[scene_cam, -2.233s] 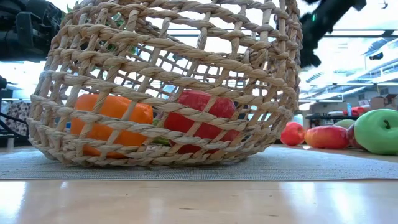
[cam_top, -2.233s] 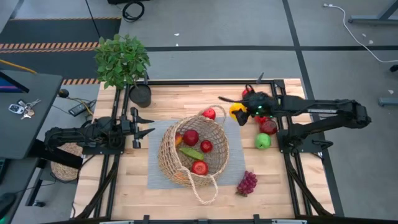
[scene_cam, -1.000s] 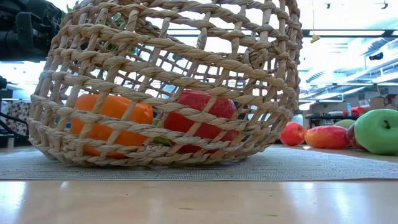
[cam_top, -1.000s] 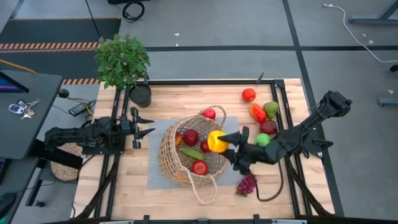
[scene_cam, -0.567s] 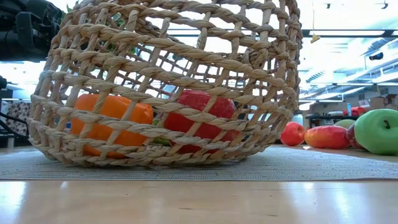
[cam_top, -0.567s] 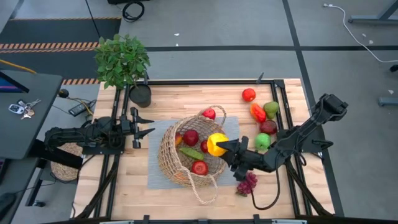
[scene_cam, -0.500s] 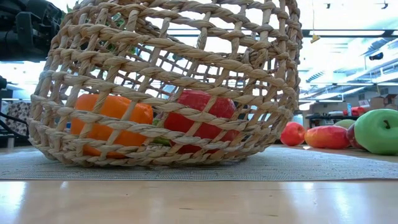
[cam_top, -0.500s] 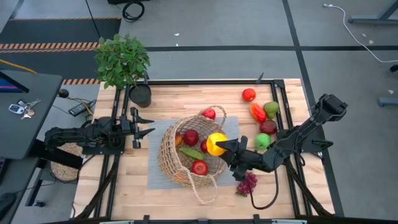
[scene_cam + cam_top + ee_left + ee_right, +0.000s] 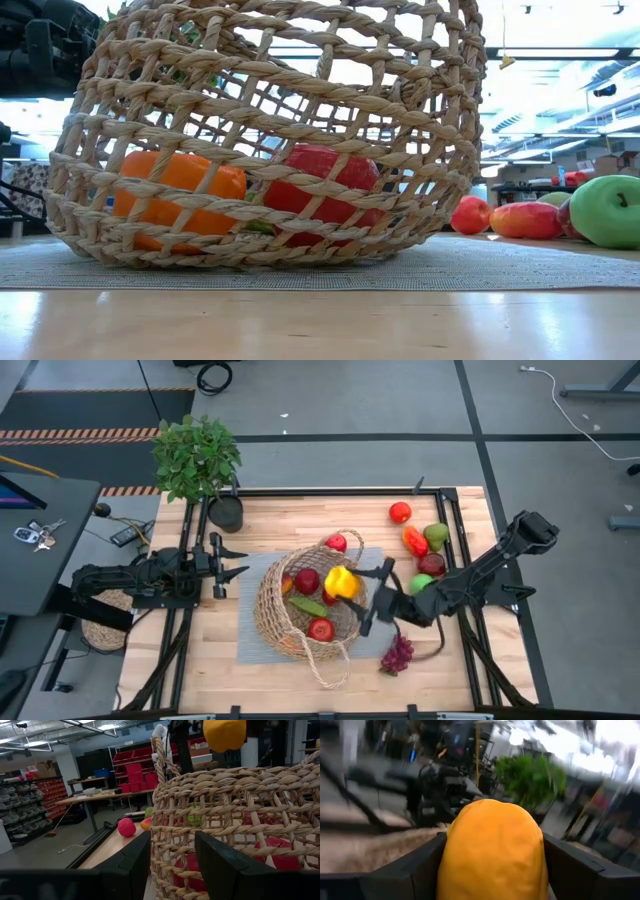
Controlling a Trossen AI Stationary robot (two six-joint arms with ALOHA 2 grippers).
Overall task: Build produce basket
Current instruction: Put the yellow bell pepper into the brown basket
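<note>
You had the basket [image 9: 310, 608] on the grey mat [image 9: 250, 650] at the table's middle, tipped so its mouth faced up and slightly toward the right arm, one looped handle toward the far edge and the other toward the near edge. Several red fruits already lay inside it. Your right gripper [image 9: 362, 592] reached in from the basket's right side, its fingers clamped on the yellow pepper [image 9: 341, 581], which hung above the basket's right half, inside the rim. The pepper's long axis appeared to run roughly along the gripper's reach, toward the basket's centre. The drop lay straight below. Your left gripper [image 9: 232, 559], fingers spread and empty, waited just left of the basket.
</note>
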